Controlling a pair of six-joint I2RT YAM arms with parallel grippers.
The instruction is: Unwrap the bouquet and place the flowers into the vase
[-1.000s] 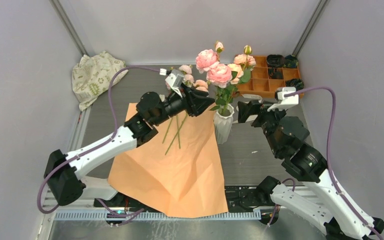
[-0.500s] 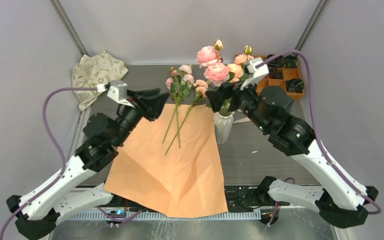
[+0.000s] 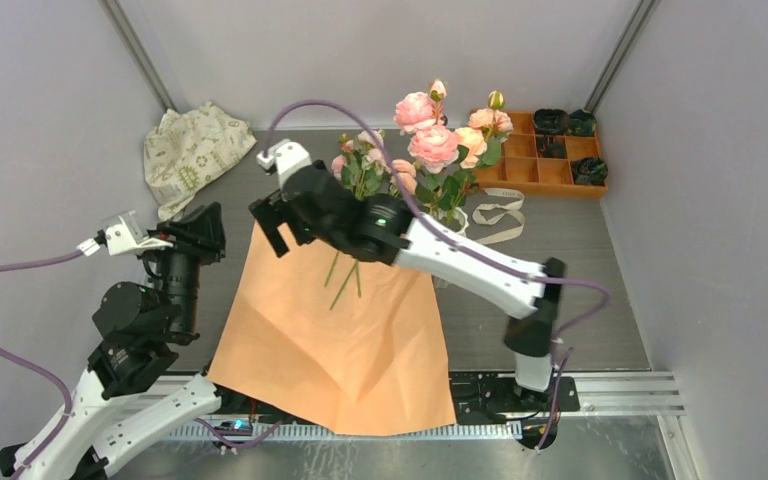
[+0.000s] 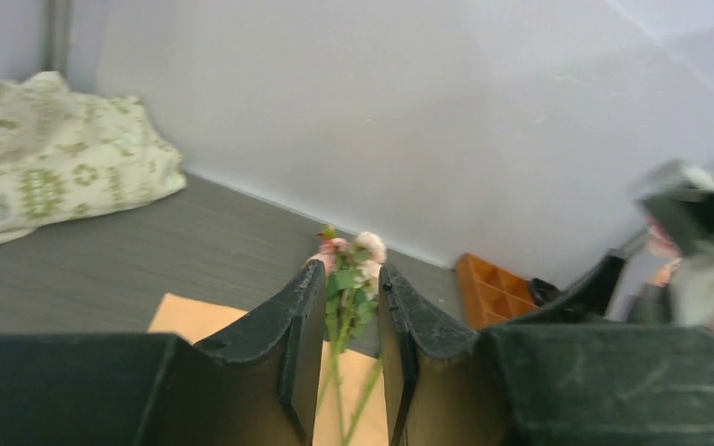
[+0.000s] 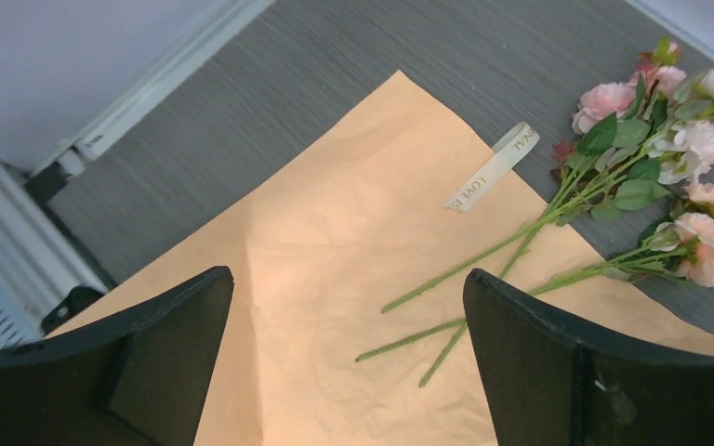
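Top external: right gripper [image 3: 272,226] hangs over orange paper's [image 3: 340,350] far-left corner; left gripper [image 3: 206,230] sits just off its left edge.
Left wrist: fingers [image 4: 302,334] narrow, nothing between.
Right wrist: fingers [image 5: 530,362] wide, empty; flowers [image 5: 651,158] lie across paper's far edge, ribbon strip [image 5: 493,167] beside stems.
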